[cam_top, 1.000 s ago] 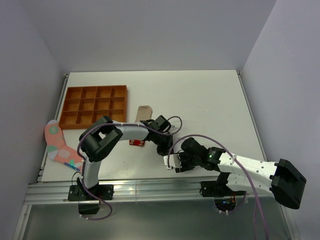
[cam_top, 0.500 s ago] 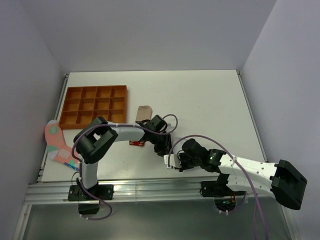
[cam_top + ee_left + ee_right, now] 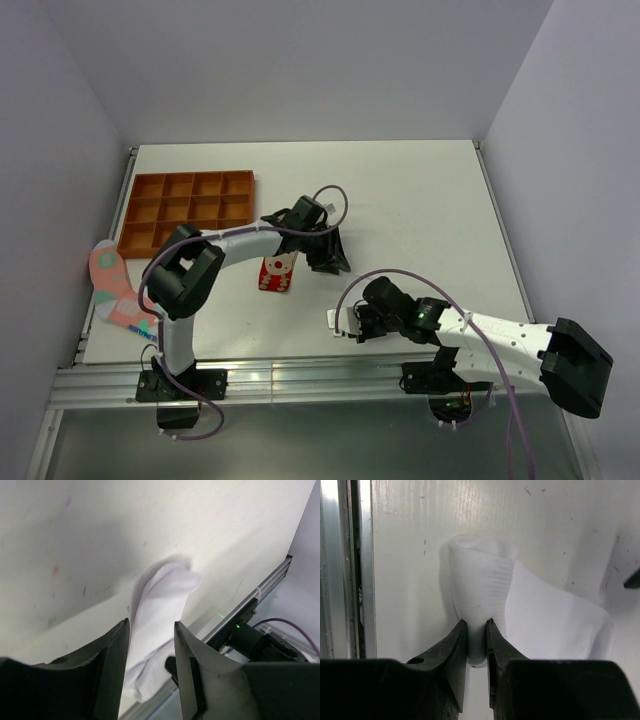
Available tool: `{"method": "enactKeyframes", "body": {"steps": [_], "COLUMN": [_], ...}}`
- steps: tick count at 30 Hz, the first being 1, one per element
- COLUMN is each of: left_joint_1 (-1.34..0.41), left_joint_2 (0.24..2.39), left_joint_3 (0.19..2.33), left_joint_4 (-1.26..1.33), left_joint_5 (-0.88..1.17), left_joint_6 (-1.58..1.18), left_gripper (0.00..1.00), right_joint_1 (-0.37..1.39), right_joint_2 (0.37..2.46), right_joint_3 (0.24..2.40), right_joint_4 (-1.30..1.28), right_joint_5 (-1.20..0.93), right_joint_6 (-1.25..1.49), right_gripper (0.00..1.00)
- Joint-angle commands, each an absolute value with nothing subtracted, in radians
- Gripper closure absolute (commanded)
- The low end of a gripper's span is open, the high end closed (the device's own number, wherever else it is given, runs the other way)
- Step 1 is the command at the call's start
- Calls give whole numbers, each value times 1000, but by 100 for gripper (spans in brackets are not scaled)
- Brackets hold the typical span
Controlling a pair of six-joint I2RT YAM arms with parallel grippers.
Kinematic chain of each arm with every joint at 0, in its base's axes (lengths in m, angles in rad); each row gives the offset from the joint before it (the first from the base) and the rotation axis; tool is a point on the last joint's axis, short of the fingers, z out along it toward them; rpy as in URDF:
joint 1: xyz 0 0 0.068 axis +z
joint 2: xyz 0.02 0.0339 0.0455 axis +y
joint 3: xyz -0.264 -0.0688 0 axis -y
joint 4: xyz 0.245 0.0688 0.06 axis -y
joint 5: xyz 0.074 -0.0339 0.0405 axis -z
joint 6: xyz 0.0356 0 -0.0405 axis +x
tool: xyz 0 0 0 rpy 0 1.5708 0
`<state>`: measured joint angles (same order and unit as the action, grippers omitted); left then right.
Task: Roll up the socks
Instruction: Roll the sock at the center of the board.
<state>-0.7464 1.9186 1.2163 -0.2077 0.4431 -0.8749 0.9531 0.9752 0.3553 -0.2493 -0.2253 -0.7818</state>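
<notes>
— Since a second ago my left hand (image 3: 330, 255) has swung back from the white sock (image 3: 482, 587) toward the middle of the tabletop (image 3: 420, 200), baring more of the red sock (image 3: 277, 272).
— And its fingers?
— Spread apart, holding nothing; the white sock shows between them, lower down. My right hand (image 3: 476, 626) pinches that sock's bunched end near the tabletop's front edge.

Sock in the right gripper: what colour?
White; the sock shows best in right wrist view.
</notes>
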Motion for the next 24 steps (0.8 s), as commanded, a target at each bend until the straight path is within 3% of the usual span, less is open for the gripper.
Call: {"method": "enactKeyframes", "body": {"steps": [1, 9, 24], "left_joint_1": [-749, -750, -776], "left_joint_2": [1986, 2117, 2167], "left_joint_3": [1334, 1446, 1410], "left_joint_4": [-233, -365, -374], "left_joint_5": [452, 443, 545], "left_joint_6": [-735, -617, -548], "left_gripper": [53, 54, 51], "right_joint_1": [954, 954, 954], "right_joint_2": [1002, 996, 1028], "right_joint_3": [359, 365, 376], "right_joint_4": [-290, -305, -305], "right_joint_5": [-224, -221, -215], "right_joint_6": [-770, -773, -773], "right_gripper": [86, 85, 85]}}
